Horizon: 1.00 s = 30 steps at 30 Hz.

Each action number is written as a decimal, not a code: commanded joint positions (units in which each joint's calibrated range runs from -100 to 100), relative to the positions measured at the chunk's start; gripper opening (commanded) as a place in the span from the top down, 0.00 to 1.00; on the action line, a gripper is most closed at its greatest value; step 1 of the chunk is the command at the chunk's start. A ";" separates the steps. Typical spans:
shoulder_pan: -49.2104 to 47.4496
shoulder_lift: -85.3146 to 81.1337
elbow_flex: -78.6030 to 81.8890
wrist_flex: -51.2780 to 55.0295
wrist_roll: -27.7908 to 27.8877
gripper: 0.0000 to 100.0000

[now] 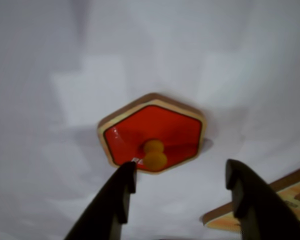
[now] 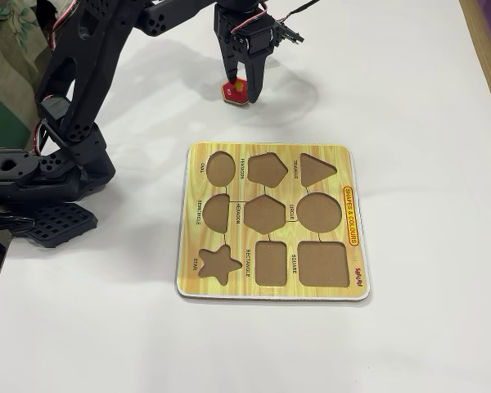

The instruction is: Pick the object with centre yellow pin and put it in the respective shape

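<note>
One white table | puzzle board flat | end effector spread

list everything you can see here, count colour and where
red piece: 1, red hexagon with a yellow knob, flat on the table beyond the board in the fixed view, between the fingers
board: 1, yellow wood-grain, mid-table, nine brown cutouts, all empty
hexagon cutout: 1, brown, centre of the board
table: 1, white
arm: 1, black, left of the fixed view
gripper: 1, black, open around the red piece
</note>
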<state>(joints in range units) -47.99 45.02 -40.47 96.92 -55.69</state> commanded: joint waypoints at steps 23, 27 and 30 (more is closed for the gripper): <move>-1.52 2.26 -2.79 0.58 0.25 0.80; -1.52 2.26 -2.79 0.58 0.25 0.85; -1.52 2.26 -2.79 0.58 0.25 0.91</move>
<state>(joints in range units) -49.11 47.59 -40.92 96.92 -55.69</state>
